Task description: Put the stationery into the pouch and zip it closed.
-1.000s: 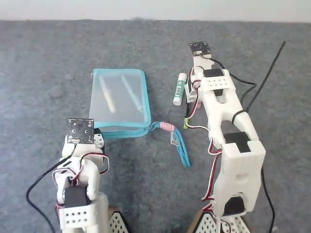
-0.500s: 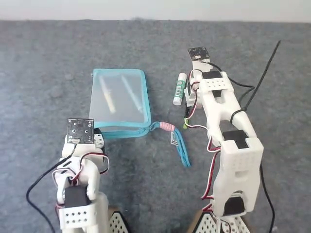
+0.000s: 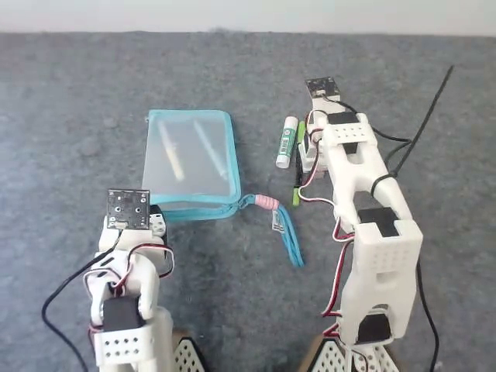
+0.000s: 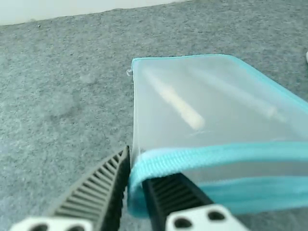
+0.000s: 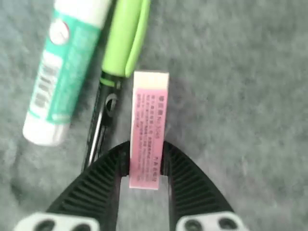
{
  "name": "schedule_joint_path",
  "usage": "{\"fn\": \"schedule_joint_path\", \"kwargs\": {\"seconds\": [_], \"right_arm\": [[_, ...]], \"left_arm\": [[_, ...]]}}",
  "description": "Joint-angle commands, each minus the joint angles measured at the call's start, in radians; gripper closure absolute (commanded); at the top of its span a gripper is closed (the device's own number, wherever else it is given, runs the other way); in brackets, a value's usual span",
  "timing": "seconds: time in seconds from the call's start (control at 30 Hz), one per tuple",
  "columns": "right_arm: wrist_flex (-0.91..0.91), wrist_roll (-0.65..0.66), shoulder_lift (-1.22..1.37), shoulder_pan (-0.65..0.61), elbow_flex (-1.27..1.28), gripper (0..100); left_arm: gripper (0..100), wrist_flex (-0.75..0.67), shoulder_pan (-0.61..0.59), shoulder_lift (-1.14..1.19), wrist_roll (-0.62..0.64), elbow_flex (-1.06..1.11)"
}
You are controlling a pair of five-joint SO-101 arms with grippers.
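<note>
high view puts the two arms at the near edge of the grey surface [image 3: 77, 101], the left arm [image 3: 128, 287] short and folded, the right arm [image 3: 364, 186] stretched farther out.

just ahead of the left arm lies the pouch [image 3: 190, 167], flat, with teal edging and a cloudy see-through face. in the left wrist view the left gripper [image 4: 134, 168] is closed on the near corner of the pouch [image 4: 207, 115], one finger on each side of the teal zip band. two thin pen-like sticks show through the face, lying inside and apart from each other.

from the pouch's near right corner a pink tag [image 3: 267, 203] sticks out, and a blue strap [image 3: 291, 236] trails from it back toward the arms, loose on the surface between them.

farther out, right of the pouch and well apart from it, the rest of the stationery lies beside the right arm's wrist. in the right wrist view the right gripper [image 5: 144, 147] is closed on the eraser [image 5: 149, 115], a pink block with a white end, its fingers pressing both long sides. the eraser rests on the surface.

just beside the eraser lies a green pen [image 5: 126, 38] with a dark end, and past that the glue stick [image 5: 60, 82], white and green, roughly parallel with the pen. from above, the glue stick [image 3: 287, 142] and pen [image 3: 300, 167] lie between the pouch and the right arm.
</note>
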Motion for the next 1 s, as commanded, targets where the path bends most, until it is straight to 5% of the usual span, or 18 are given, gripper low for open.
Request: {"fn": "schedule_joint_path", "kwargs": {"seconds": [0.0, 0.27, 0.57, 0.97], "right_arm": [[0.114, 0.006, -0.163, 0.03, -0.032, 99.0], [0.24, 0.077, -0.564, -0.039, 0.169, 99.0], [0.302, 0.149, -1.176, -0.42, 0.516, 99.0], [0.375, 0.282, -1.158, -0.716, 0.575, 99.0]], "left_arm": [[99, -0.015, -0.008, -0.002, -0.018, -0.027], [99, -0.015, -0.006, -0.002, -0.015, -0.024], [99, -0.015, -0.006, -0.002, -0.015, -0.019], [99, -0.035, -0.006, -0.002, -0.012, -0.015]]}}
